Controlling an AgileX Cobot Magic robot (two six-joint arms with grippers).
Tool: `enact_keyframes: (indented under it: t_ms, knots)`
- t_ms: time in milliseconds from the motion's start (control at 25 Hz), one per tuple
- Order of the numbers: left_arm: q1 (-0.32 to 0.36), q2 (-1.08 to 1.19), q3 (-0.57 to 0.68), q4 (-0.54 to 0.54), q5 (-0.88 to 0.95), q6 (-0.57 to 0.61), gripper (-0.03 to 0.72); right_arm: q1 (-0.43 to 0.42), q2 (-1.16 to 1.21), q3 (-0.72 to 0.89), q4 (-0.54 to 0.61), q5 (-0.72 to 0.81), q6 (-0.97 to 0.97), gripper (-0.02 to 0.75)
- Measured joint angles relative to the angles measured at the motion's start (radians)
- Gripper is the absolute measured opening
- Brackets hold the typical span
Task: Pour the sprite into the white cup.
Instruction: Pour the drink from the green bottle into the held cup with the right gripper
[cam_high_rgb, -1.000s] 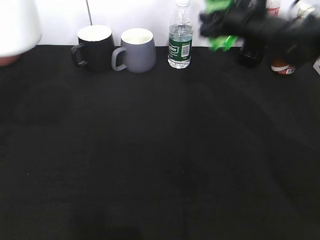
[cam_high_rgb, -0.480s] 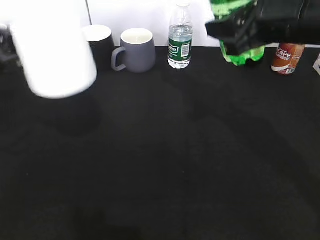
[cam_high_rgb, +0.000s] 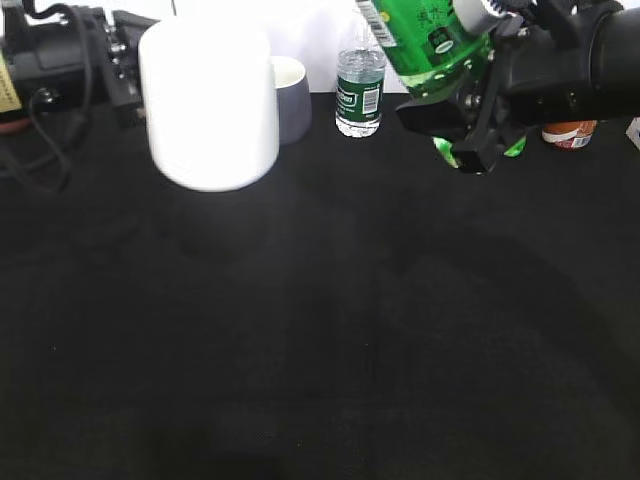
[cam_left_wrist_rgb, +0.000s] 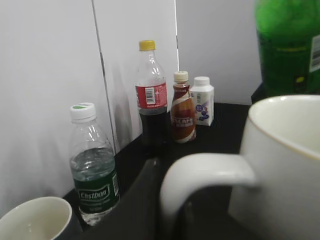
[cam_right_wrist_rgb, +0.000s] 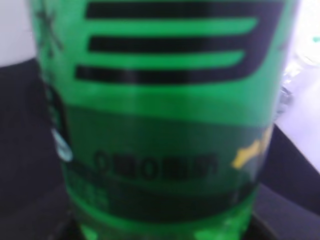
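Your right gripper has its jaws pinching the sprite, tilted above the worktop; your left jaws clamp the white cup, raised alongside to receive it.

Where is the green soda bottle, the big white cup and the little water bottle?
Sprite (cam_high_rgb: 425, 40), exterior view, on its green label.
White cup (cam_high_rgb: 208, 110), exterior view, on the middle of its side wall.
Water bottle (cam_left_wrist_rgb: 92, 165), left wrist view, on its clear body above the label.
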Motion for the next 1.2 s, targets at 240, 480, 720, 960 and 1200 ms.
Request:
enact_keyframes:
  t_ms: [240,480,720,960,1200]
  knots:
    - [-0.092,0.009,-0.048,-0.129,0.000,0.005,0.040,0.000,0.028,0.000,0.000,0.080,-0.083,0.396]
    - [-0.125,0.063,-0.081,-0.163,-0.004,0.005,0.040,0.000,0.032,0.000,0.000,0.147,-0.233,0.396]
    - [-0.125,0.071,-0.083,-0.167,-0.001,0.005,0.040,0.000,0.032,-0.022,0.000,0.244,-0.403,0.396]
    - [-0.125,0.101,-0.087,-0.184,0.000,0.005,0.039,0.000,0.032,-0.051,0.001,0.276,-0.532,0.396]
    - [-0.125,0.106,-0.090,-0.181,0.002,0.004,0.039,0.000,0.032,-0.053,0.004,0.359,-0.704,0.387]
